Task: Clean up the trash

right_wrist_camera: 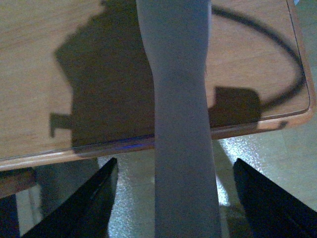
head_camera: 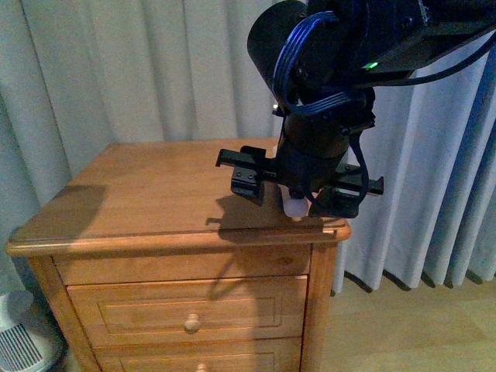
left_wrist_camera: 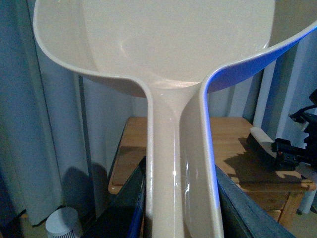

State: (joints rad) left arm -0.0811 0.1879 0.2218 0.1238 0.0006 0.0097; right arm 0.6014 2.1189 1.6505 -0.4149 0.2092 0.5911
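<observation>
The trash shows in no view. My left gripper (left_wrist_camera: 181,201) is shut on the handle of the pale dustpan (left_wrist_camera: 163,49), whose scoop fills the upper part of the left wrist view. My right gripper (head_camera: 298,190) hangs open over the front right corner of the wooden nightstand (head_camera: 155,194). A long pale handle (right_wrist_camera: 178,99) runs between its spread fingers (right_wrist_camera: 94,198) without touching them, reaching past the tabletop's edge. Its white end (head_camera: 295,207) shows under the gripper in the front view.
The nightstand (left_wrist_camera: 233,134) has drawers with round knobs (head_camera: 191,324). Pale curtains (head_camera: 116,70) hang close behind it and to the right. A white ribbed appliance (head_camera: 19,341) stands on the floor at its left. Wooden floor (head_camera: 418,325) lies to the right.
</observation>
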